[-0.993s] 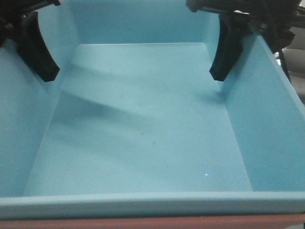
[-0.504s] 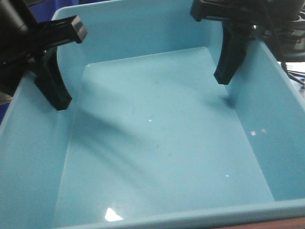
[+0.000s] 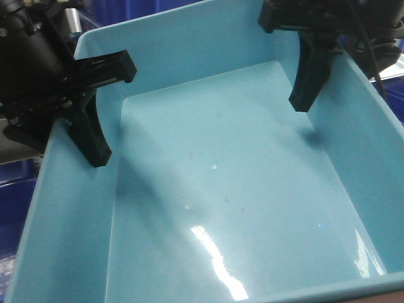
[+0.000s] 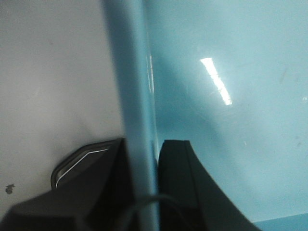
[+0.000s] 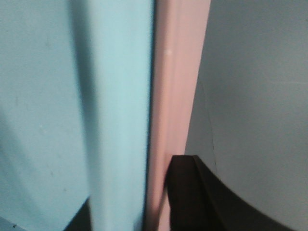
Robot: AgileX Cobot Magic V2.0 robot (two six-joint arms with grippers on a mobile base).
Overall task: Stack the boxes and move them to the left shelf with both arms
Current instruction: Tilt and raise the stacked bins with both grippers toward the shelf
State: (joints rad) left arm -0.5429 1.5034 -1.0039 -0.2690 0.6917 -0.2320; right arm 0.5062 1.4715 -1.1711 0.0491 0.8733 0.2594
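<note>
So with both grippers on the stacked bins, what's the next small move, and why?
Probably a short, upward move of the left arm to level the tilted bins, the right arm almost still. The left gripper pinches one wall of the blue bin; the right gripper clamps the opposite wall together with the pink bin, so the stack looks secured. The shelf is not in view.

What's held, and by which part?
Left end effector clamps the left wall of the blue bin; right end effector clamps its right wall plus the pink bin rim.
</note>
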